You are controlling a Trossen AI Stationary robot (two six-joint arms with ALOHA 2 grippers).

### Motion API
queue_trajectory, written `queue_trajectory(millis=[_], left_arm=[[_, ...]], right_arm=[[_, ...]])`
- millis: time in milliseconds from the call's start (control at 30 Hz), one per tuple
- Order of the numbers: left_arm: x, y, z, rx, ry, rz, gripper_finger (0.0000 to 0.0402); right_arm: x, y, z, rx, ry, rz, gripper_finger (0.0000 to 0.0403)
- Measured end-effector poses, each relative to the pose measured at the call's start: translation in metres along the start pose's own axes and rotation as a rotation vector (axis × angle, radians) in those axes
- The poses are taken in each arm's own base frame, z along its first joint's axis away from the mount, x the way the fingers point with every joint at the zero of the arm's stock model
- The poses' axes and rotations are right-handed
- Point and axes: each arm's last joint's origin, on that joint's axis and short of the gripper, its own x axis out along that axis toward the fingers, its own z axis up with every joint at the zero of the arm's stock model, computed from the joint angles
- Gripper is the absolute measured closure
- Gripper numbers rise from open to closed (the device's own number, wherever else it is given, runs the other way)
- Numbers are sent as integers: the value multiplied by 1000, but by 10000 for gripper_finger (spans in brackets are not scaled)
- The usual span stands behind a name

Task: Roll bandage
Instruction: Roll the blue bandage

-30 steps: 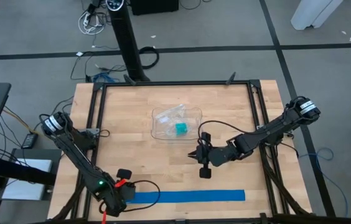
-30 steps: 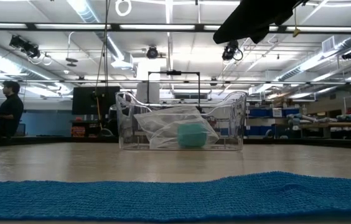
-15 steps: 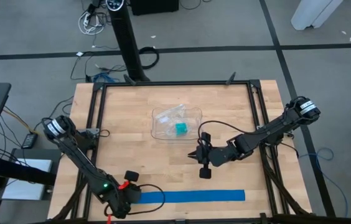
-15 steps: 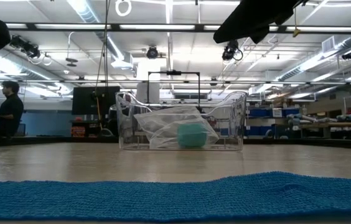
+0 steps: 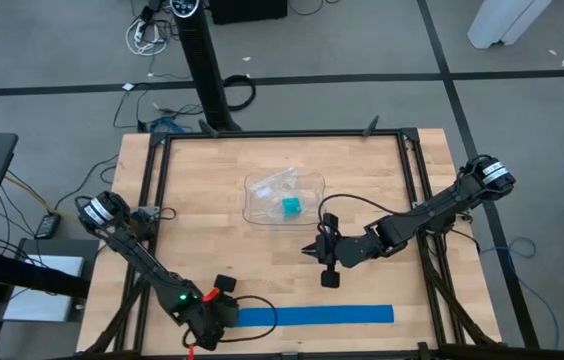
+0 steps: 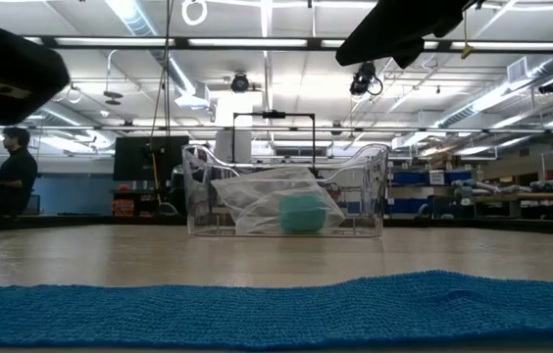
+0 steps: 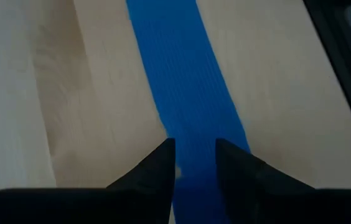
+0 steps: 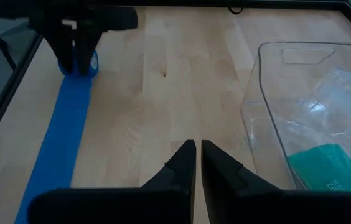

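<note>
A: Where is everything on the table (image 5: 212, 200)?

B: Bright blue bandage (image 5: 312, 316) lying flat near the front edge, a long narrow strip. Left gripper (image 5: 224, 312) down at its left end. In the right wrist view, what looks like a small blue roll (image 8: 79, 62) showing at that gripper, so rolling judged begun, with most of the strip not yet wound.

A: And the fingers?

B: Left fingers (image 7: 154, 171) set a narrow gap apart in the left wrist view, blue fabric between and under them; judged to be pinching the rolled end, though contact itself not clearly seen. Right gripper (image 5: 325, 262) hovering mid-table, well apart from the bandage, near the clear plastic tray (image 5: 312, 180) holding a teal block (image 5: 290, 207); fingers nearly together, holding nothing.

A: Which way does the strip run?

B: Long axis left to right across the table, parallel to the front edge. Free end pointing toward the right side. Low view filled along its bottom by the blue weave, with a slight hump right of the middle.

A: How to do this step well?

B: Best to keep the roll square to the strip and advance straight along the long axis, so the edges stack evenly. Worth keeping light tension and a firm pinch; otherwise likely to skew or unwind.
</note>
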Motion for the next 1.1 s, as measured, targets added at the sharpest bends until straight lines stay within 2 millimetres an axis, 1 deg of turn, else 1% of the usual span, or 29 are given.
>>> queue_trajectory(millis=[100,267,400,533,700,767,933,1100], left_arm=[[5,5,6,-25,-47,30,280],[5,14,19,4,-93,83,280],[1,18,34,-22,-129,86,280],[-9,18,48,-39,-140,70,280],[-25,16,61,-111,-39,-38,280],[-32,15,62,-139,23,-56,280],[-45,12,56,-220,197,-82,280],[-49,5,49,-252,250,-87,280]], right_arm=[[0,0,0,4,4,0,380],[0,0,0,6,0,2,380],[0,0,0,8,0,2,380],[0,0,1,11,-7,3,380],[0,0,1,10,-6,3,380],[0,0,1,10,-6,3,380],[-1,3,0,0,-6,10,380],[-3,7,-1,-7,-7,21,380]])
